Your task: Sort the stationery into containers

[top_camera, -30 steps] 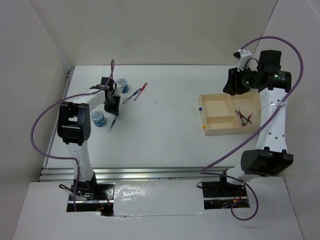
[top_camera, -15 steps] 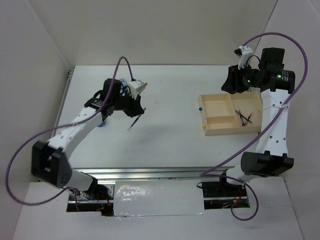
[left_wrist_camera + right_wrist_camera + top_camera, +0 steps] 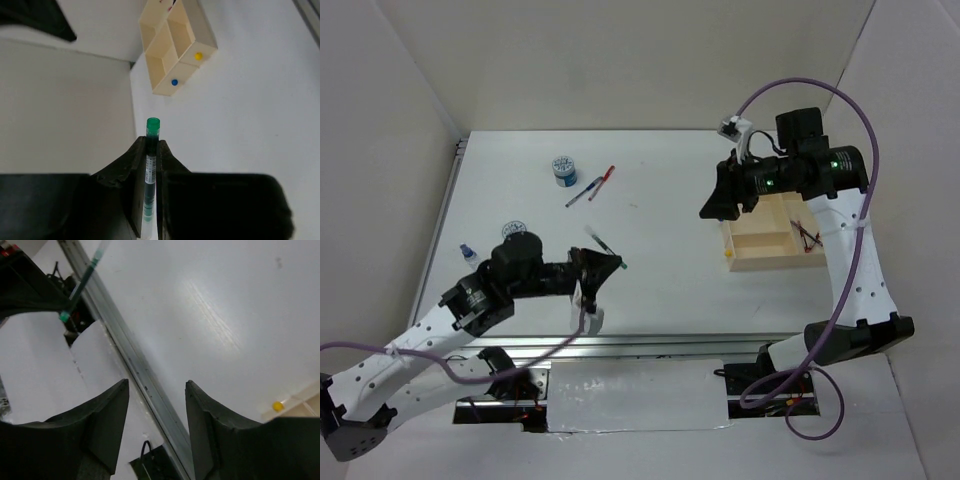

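My left gripper is shut on a thin green-capped pen and holds it above the table, left of centre. In the left wrist view the pen stands between the closed jaws, pointing toward the beige tray. My right gripper is open and empty, in the air just left of the tray. Its jaws stand wide apart. Several pens lie in the tray's right compartment. A red pen and a blue pen and two patterned rolls lie at the far left.
A small blue-capped object lies near the table's left edge. The tray's left wall carries a blue knob and a yellow knob. A metal rail runs along the table's near edge. White walls enclose the table.
My left gripper has lifted the green pen from the far left and carried it near and rightward. My right gripper has swung left from behind the tray to its left side.
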{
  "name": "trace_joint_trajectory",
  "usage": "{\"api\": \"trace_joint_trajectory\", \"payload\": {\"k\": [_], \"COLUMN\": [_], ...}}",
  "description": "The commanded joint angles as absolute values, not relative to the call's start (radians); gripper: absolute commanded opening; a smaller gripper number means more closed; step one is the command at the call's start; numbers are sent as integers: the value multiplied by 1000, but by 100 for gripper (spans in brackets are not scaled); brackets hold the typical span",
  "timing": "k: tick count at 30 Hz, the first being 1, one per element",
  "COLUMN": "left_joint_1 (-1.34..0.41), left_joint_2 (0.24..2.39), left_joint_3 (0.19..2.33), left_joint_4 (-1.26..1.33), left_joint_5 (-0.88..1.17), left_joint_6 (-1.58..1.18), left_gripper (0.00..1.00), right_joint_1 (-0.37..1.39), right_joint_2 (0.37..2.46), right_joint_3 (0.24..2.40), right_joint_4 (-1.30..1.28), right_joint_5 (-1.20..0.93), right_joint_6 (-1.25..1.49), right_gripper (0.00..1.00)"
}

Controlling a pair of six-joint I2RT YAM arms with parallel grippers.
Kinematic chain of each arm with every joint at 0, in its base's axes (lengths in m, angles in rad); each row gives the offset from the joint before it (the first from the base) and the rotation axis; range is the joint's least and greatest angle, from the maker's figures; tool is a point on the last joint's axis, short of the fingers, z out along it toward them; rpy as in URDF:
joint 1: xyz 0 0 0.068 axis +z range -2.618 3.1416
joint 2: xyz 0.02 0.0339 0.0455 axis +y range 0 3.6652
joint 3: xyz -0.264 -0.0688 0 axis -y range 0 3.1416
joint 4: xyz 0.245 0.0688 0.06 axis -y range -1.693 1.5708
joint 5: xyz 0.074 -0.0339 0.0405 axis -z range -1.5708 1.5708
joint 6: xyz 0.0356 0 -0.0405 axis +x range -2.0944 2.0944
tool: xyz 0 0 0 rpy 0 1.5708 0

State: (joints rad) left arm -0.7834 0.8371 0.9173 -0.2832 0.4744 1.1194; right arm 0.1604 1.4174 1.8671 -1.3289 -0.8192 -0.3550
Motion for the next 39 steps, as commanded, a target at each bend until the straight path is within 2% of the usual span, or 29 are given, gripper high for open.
{"api": "trace_joint_trajectory", "payload": {"k": [1,8,12,17,26,29,39], "left_joint_1": [-865,-1034,-1045,-1043,-1043,-1045,-1045], "left_joint_2": [752,655,641,653,692,698,722], "left_joint_3": [812,637,594,621,649,647,650], "left_joint_4": [-149,81,118,121,143,155,206], "left_joint_5": [398,314,336,333,304,299,272], "left_joint_6": [1521,1859,1960,1947,1928,1925,1907], "left_gripper": [0,0,0,0,0,0,0], "right_joint_1": [210,359,487,545,626,643,653], "right_joint_2": [1405,1471,1512,1571,1631,1647,1677], "right_joint_3": [1871,1902,1950,1999,2026,2046,2056], "right_joint_4": [-1370,-1299,-1253,-1215,-1163,-1134,-1089], "right_joint_5": [-893,-1008,-1005,-997,-1025,-973,-954], "right_joint_6": [-301,-190,-126,-77,-38,-18,37], "right_gripper": [59,67,68,68,61,57,54]}}
